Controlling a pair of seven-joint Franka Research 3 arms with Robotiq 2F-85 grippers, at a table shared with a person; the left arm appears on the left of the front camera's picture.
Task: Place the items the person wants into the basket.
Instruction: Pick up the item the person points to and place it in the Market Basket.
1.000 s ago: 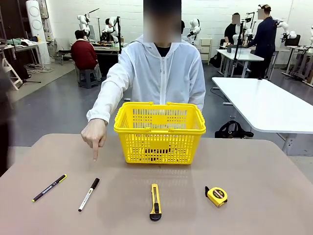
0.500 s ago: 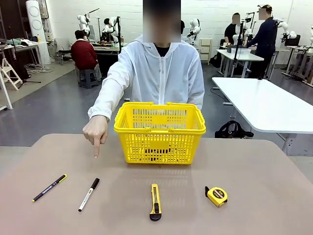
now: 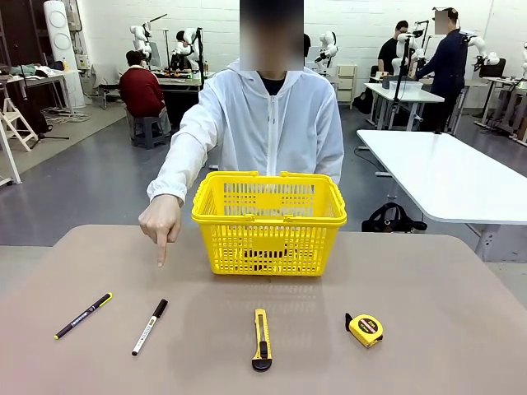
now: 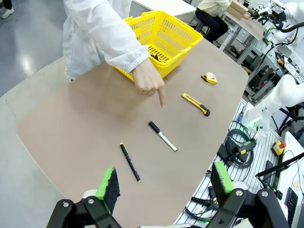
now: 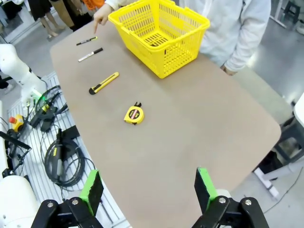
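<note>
- Fingers first: the left gripper [image 4: 164, 183] has its green pads wide apart with nothing between them, hanging high above the table. Same deal with the right gripper [image 5: 148, 186], spread open and empty, well off the surface.
- Biggest thing is the tan table [image 3: 461, 280], with everything laid out on it.
- At the far side stands the person [image 3: 272, 123] in a white hoodie. One hand [image 3: 160, 222] reaches out beside the basket, index finger pointing down at the tabletop just beyond the marker's cap. I read that as "I want this one".
- Then the yellow basket [image 3: 268, 220], upright at the far middle, handles folded down and top open, so dropping things in from above looks easy.
- Long yellow utility knife [image 3: 261, 338] lies near-centre, in front of the basket. Not wanted, I'd say.
- White marker [image 3: 149, 327] lies flat, near-left, black cap toward the person, with the black pen [image 3: 83, 315] further left. It's probably light, stiff and smooth, so it might roll. I'd pinch it mid-barrel, fingers across its length.
- Tape measure [image 3: 365, 329] lies on the near-right, well apart from the rest. It looks hard, compact and a bit heavier. Rounded corners could slip, so I'd grab it square across the body.
</note>
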